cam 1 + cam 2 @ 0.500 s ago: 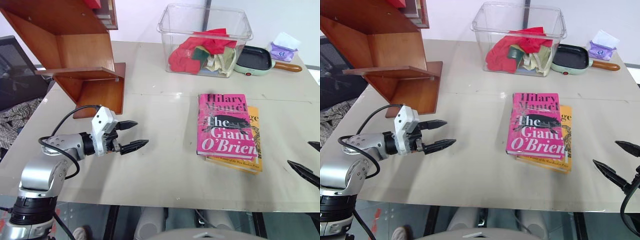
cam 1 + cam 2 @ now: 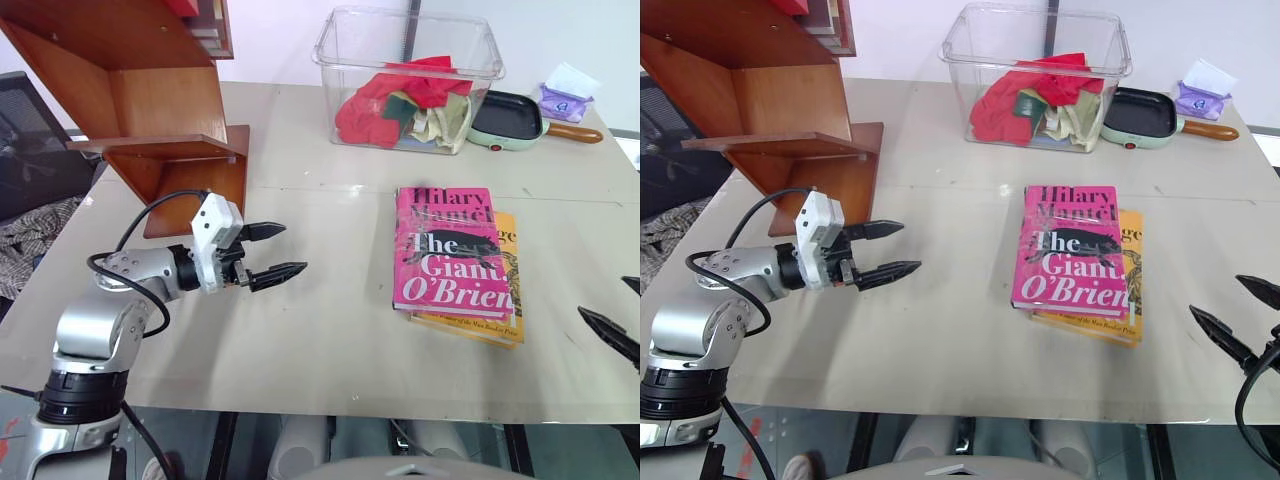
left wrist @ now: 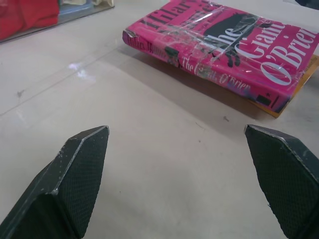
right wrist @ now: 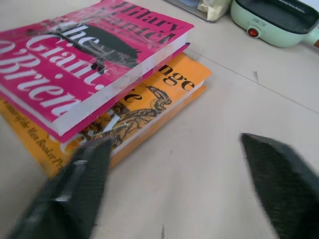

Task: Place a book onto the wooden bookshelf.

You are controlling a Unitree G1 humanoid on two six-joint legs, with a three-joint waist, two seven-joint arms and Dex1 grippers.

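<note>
Pink book waits on the table

The book (image 2: 452,250) lies flat on a yellow book (image 2: 503,300), right of the middle. The wooden bookshelf (image 2: 160,110) stands far left. The left gripper (image 2: 272,250) is spread wide and empty; the right gripper (image 2: 1238,320) is apart too, holding nothing.

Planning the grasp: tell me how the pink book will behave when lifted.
The pink book looks like a hardcover, so it probably stays fairly stiff if gripped by one edge. Its glossy, taped cover may be slippery. Resting on the yellow book, it could slide or drag that one along.
</note>
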